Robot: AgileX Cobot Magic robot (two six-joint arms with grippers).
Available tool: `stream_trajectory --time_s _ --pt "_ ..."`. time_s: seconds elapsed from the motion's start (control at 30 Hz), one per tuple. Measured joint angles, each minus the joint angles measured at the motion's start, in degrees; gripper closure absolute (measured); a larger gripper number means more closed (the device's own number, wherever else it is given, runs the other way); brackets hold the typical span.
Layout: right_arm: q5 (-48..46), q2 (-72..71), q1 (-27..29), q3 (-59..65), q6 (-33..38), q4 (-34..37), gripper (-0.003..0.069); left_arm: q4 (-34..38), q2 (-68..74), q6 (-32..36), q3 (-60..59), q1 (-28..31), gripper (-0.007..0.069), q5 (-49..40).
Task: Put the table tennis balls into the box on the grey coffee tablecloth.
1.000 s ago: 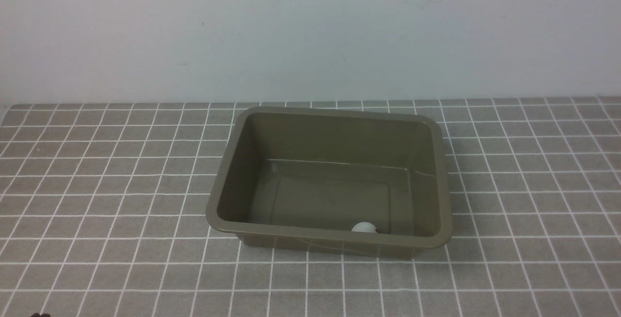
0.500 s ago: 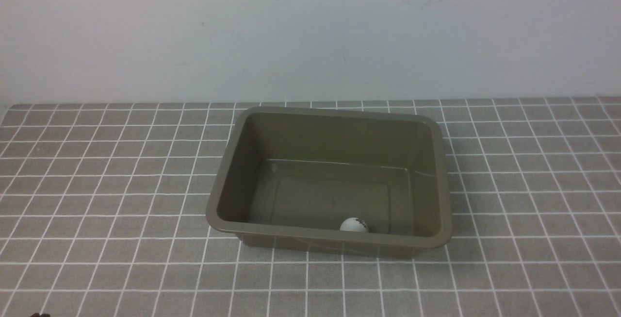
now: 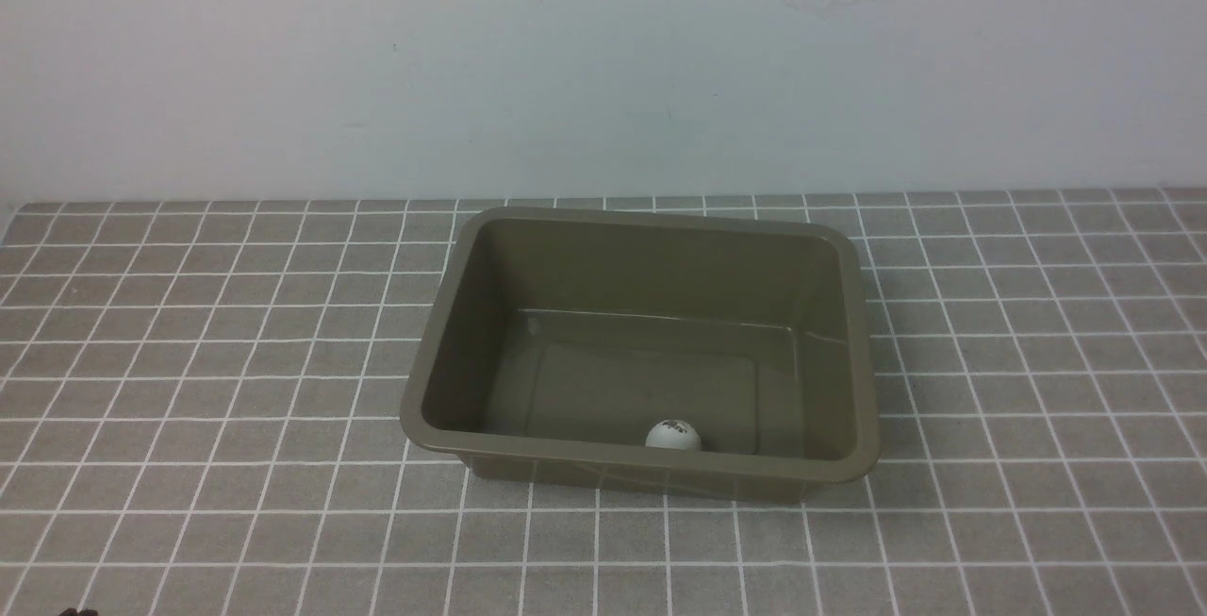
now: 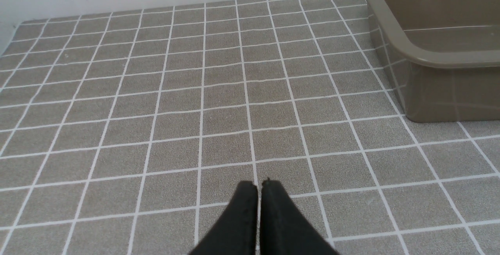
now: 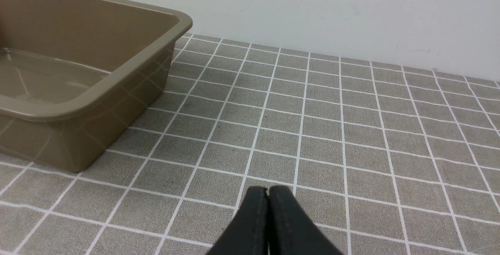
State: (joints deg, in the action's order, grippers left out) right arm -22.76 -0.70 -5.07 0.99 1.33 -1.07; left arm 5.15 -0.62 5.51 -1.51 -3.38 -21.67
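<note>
In the front view, found one white table tennis ball (image 3: pixel 673 436) inside the olive-brown box (image 3: pixel 639 451), on its floor, close to the near wall and a little to the right of the middle. Saw a small dark printed mark (image 3: pixel 677 426) on the upper side of the ball, with the lowest part hidden behind the near rim. Saw the box upright on the grey tablecloth (image 3: pixel 236 408), with its long sides running across the view and turned slightly, not quite straight with the thin white lines of the cloth. Noticed rounded corners, a flared rim and sloping, glossy walls. Behind the cloth, saw a pale wall (image 3: pixel 603 59) with some faint scratches.

In the left wrist view, saw the left pincer (image 4: pixel 260 184) pressed together, in front of the cloth and apart from the box. In the right wrist view, saw the right pincer (image 5: pixel 268 189) also pressed together, also apart from the box. Could not tell from these views about contact with the cloth. At the near left edge of the front view, saw a very small dark piece (image 3: pixel 77 612), cut by the border; could not tell its nature.
</note>
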Motion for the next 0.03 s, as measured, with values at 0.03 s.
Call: stream_trajectory --time_s 0.03 --pt "0.0 0.0 0.0 0.0 0.0 0.0 0.0669 0.0 0.0 0.0 0.0 0.0 0.0629 0.0"
